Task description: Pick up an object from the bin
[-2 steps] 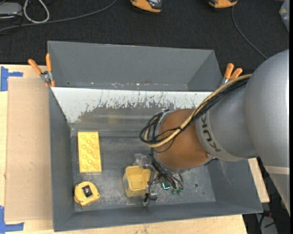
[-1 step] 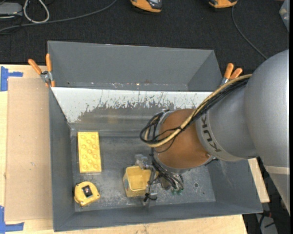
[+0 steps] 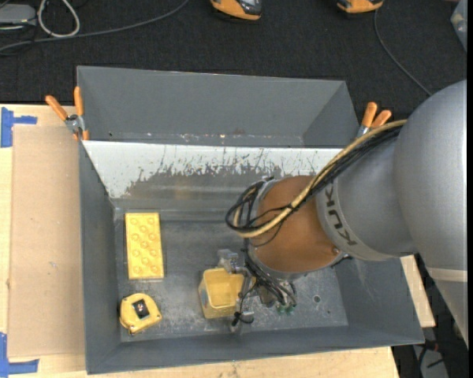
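Arm: a broad grey link (image 3: 414, 187) comes in from the right and stands highest, over the right side of the bin (image 3: 213, 109).
Wrist: an orange cover (image 3: 288, 235) rounds off the arm's end above the right-centre of the floor, tilted down toward the front wall.
Leads: black and tan cables (image 3: 299, 201) run along the grey link and loop over the left side of the orange cover.
Grasping part: the gripper (image 3: 251, 294) is a dark cluster low at the front-centre of the floor, just under the orange cover. Whether it is open or closed I cannot tell, because the parts merge into one dark mass.
Nearest thing: a dull yellow block (image 3: 219, 294), squarish, rests on the floor at front-centre, directly left of the gripper. Its right edge meets the dark cluster — touching or merely beside, I cannot tell.
Left side: a yellow studded brick (image 3: 144, 246), long and flat with two rows of studs, lies with its long side running front to back, well apart from the gripper.
Front-left corner: a small yellow tape measure (image 3: 139, 313) with a black face sits just in front of the brick, apart from the block.
Container: grey metal with sloping walls, and the lit back wall is streaked with dark scratches.
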Controlling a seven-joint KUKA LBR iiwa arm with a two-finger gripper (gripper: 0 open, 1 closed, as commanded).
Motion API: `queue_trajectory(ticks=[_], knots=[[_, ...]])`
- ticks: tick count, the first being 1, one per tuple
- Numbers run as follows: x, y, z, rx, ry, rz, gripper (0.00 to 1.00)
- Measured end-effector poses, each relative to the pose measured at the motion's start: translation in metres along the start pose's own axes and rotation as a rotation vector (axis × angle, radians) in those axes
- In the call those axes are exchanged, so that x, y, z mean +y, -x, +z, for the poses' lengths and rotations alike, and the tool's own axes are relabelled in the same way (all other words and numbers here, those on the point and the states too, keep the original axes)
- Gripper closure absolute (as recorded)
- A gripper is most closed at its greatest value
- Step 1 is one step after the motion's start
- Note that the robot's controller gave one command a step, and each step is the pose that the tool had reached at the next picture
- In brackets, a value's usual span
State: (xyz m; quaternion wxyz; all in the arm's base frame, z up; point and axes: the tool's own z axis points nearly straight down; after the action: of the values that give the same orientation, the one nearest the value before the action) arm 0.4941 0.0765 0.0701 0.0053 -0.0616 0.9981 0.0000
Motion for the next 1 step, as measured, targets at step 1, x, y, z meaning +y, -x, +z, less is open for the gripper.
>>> queue_trajectory(ticks=[1], knots=[[0.0000,0.0000,0.0000,0.000,0.000,0.001,1.00]])
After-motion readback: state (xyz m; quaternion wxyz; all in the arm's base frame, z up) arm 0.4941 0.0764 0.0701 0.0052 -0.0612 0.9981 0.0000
